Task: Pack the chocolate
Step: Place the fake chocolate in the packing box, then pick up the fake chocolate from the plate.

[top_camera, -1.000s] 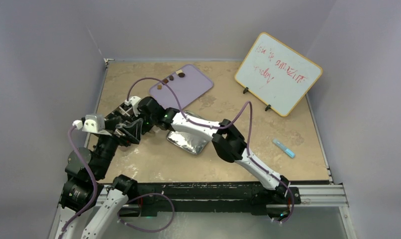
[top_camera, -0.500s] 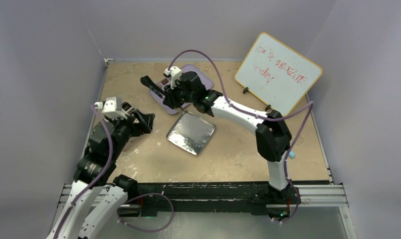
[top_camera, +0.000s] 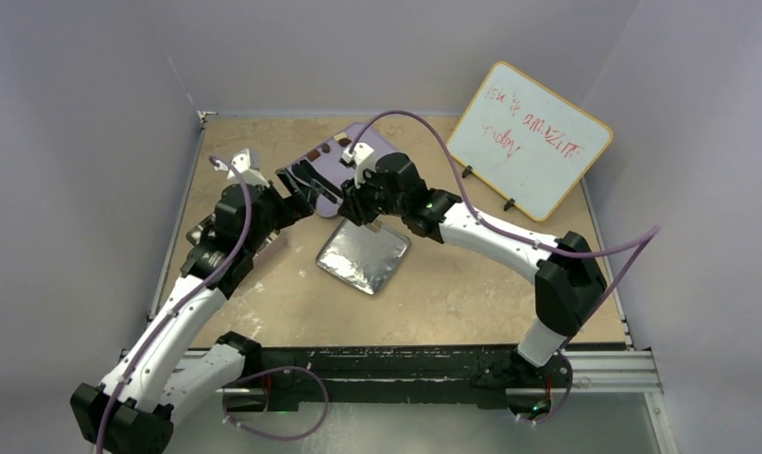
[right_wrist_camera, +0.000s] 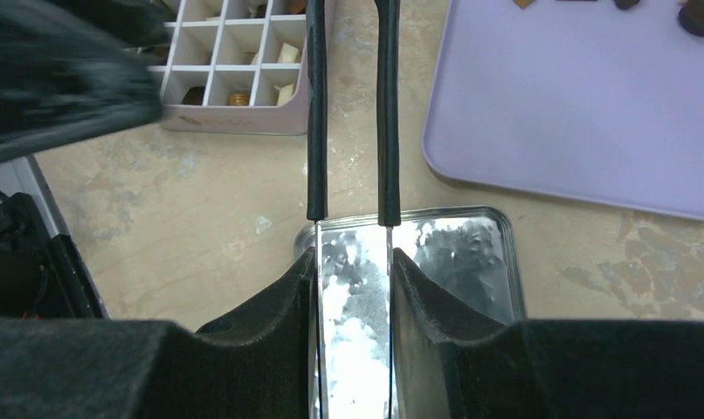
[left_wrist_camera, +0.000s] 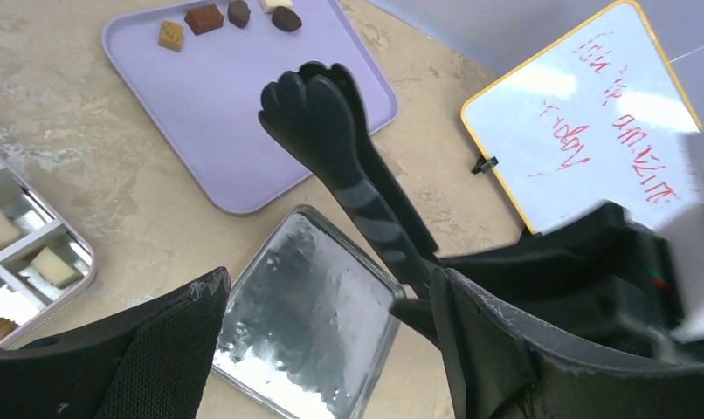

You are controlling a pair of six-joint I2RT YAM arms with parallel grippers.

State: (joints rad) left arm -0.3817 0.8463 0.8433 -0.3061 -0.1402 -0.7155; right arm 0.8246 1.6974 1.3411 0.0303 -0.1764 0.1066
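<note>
The tan, mottled bench (top_camera: 453, 293) is enclosed by pale grey walls, with a yellow-framed whiteboard (top_camera: 528, 140) bearing red writing propped at the far right. The chocolate (left_wrist_camera: 203, 17) lies in two places. Five loose pieces, caramel, brown, dark and cream, form a row at the far edge of the lilac tray (left_wrist_camera: 226, 122). Other cream and brown pieces (right_wrist_camera: 286, 54) sit in the cells of a divided box (right_wrist_camera: 235, 122) on the bench left of the tray.

The right pincer (right_wrist_camera: 355, 279) is clamped on a pair of tongs (right_wrist_camera: 388, 113). Its fingers press the two metal arms, which run parallel and apart with nothing between them. The tongs extend over the gap between box and tray. In the left wrist view their black tip (left_wrist_camera: 309, 109) shows above the middle of the tray, short of the row of chocolate and not touching it.

The left pincer (left_wrist_camera: 327, 284) has its fingers spread wide and holds nothing. It hangs above the bench by the tray's near left edge, with the box cells at its left and the tray chocolate well ahead of it.

A silver tin lid (right_wrist_camera: 453, 253) lies flat on the bench just beside the tray's near edge, under the right pincer's fingers in its wrist view.
</note>
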